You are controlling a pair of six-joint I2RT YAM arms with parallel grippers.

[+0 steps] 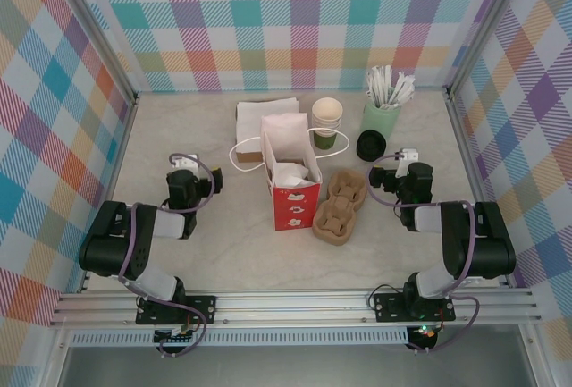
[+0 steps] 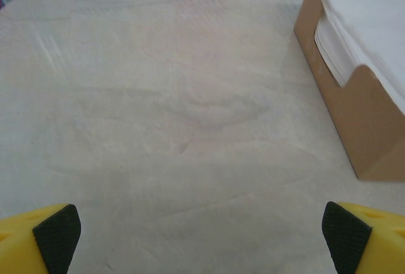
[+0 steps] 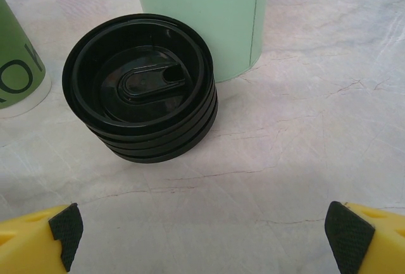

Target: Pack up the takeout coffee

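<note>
Both arms are folded low, wrists aimed toward the top of the frame. The left end effector [image 2: 202, 239] holds its yellow, black-padded fingers wide apart over the mottled surface [image 2: 158, 116]. The right end effector [image 3: 202, 236], equally spread, faces a stack of glossy black lids [image 3: 142, 90]. The cream-rimmed green paper cup [image 1: 325, 139] stands at upper centre, beside a red-and-white bag [image 1: 293, 201] holding white paper.

lettering cut short on a cup

dark letters that look like a "k" and an "o" run sideways on the green paper cup [image 3: 14, 46] at the right wrist view's left edge, the rest cut off; white print on the paper bag's red base [image 1: 292, 211] is too small to read.
</note>
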